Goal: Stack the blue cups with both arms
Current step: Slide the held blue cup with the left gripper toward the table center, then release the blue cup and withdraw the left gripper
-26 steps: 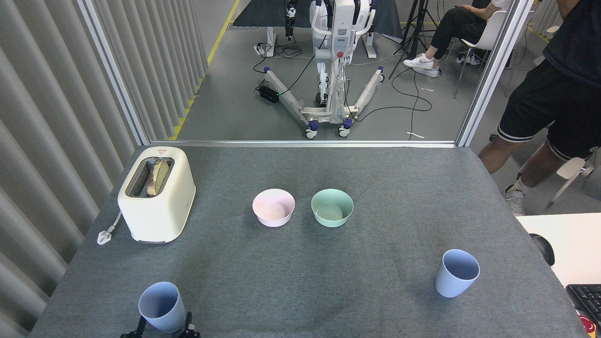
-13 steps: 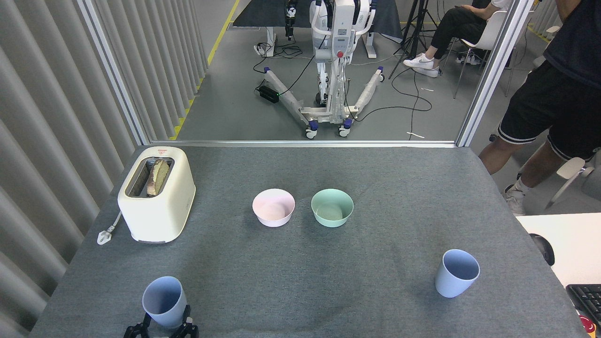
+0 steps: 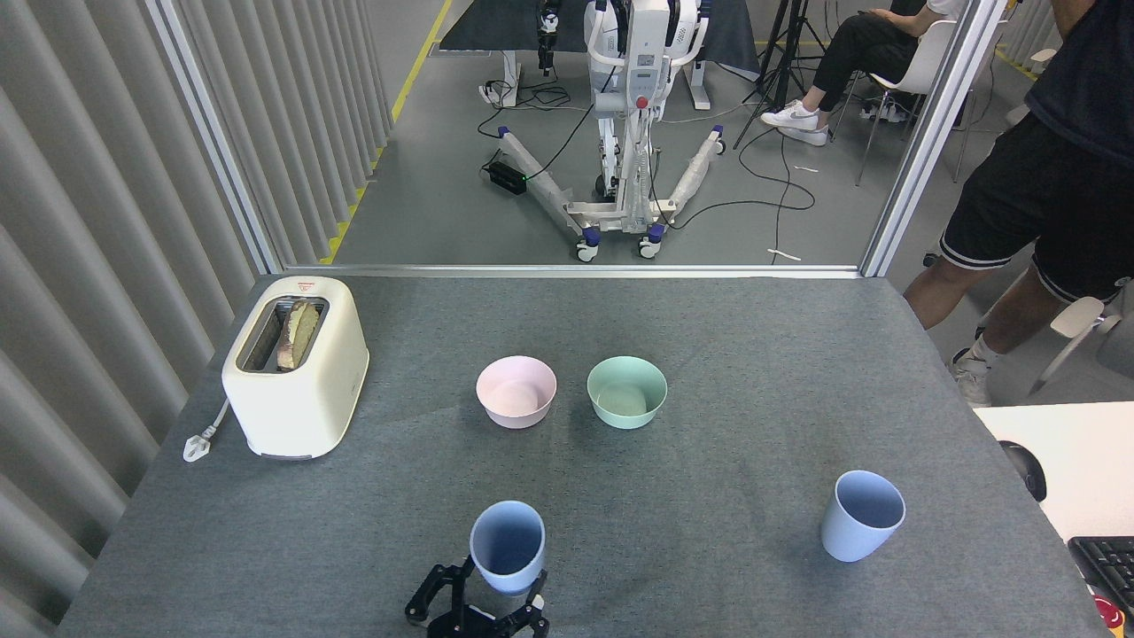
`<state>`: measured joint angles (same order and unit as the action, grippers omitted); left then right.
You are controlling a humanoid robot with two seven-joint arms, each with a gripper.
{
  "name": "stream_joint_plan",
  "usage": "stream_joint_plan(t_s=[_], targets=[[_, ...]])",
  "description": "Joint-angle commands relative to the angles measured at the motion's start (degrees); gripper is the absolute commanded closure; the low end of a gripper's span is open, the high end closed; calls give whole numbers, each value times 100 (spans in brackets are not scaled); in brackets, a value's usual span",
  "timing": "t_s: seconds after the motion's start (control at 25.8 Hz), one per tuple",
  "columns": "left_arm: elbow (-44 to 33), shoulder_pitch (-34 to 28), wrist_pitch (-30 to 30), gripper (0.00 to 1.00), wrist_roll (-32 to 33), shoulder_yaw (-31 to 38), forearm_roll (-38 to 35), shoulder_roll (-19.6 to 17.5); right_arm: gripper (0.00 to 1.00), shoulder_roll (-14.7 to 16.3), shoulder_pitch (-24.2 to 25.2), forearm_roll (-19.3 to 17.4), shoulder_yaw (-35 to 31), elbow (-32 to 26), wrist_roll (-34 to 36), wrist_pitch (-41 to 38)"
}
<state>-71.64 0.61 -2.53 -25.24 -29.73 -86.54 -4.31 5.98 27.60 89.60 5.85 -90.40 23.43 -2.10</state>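
Blue plastic cup [image 3: 507, 556] in my left gripper [image 3: 478, 607] has slid from the table's left side toward the middle, my black fingers closed round its bottom. That puts it nearer the other blue cup [image 3: 861, 515], which stands alone on the right of the grey table [image 3: 709, 354], so stacking comes next.

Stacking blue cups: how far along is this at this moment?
Early. Done: the left gripper has one blue cup in its fingers, near the table's front middle. In hand: carrying that cup. Left: the second cup stands alone at the right, untouched; the right gripper is out of view. The cups are apart, nothing nested yet.
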Motion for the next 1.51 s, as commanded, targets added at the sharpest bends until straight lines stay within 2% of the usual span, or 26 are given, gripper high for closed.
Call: stream_joint_plan(t_s=[0.0, 0.19, 0.5, 0.58, 0.62, 0.66, 0.7, 0.74, 1.2, 1.47], targets=[[431, 317, -2, 50, 2, -385, -118, 273, 0, 0, 0, -4, -5, 5, -5, -1], [941, 449, -29, 49, 20, -613, -838, 572, 0, -9, 0, -39, 13, 22, -5, 8], [985, 431, -29, 45, 20, -569, -838, 422, 0, -9, -9, -48, 30, 84, 4, -1], [985, 440, -29, 42, 20, -569, -838, 405, 0, -18, -18, -48, 30, 92, 4, -1], [985, 431, -29, 38, 20, -569, -830, 396, 0, -18, -53, -48, 30, 92, 4, -1], [985, 422, -29, 28, 11, -560, -812, 387, 0, -18, -62, -48, 30, 92, 4, -1], [959, 413, -29, 8, -7, -543, -803, 387, 0, -26, -62, -48, 30, 92, 4, -1], [932, 405, -11, 0, -16, -525, -786, 396, 0, -18, -62, -48, 30, 92, 4, -1], [704, 343, 50, 0, -33, -508, -513, 405, 0, -26, -79, -48, 30, 145, 4, -1], [141, -404, 50, 0, -51, -499, -548, 352, 0, -35, -79, -48, 39, 154, 4, -1]])
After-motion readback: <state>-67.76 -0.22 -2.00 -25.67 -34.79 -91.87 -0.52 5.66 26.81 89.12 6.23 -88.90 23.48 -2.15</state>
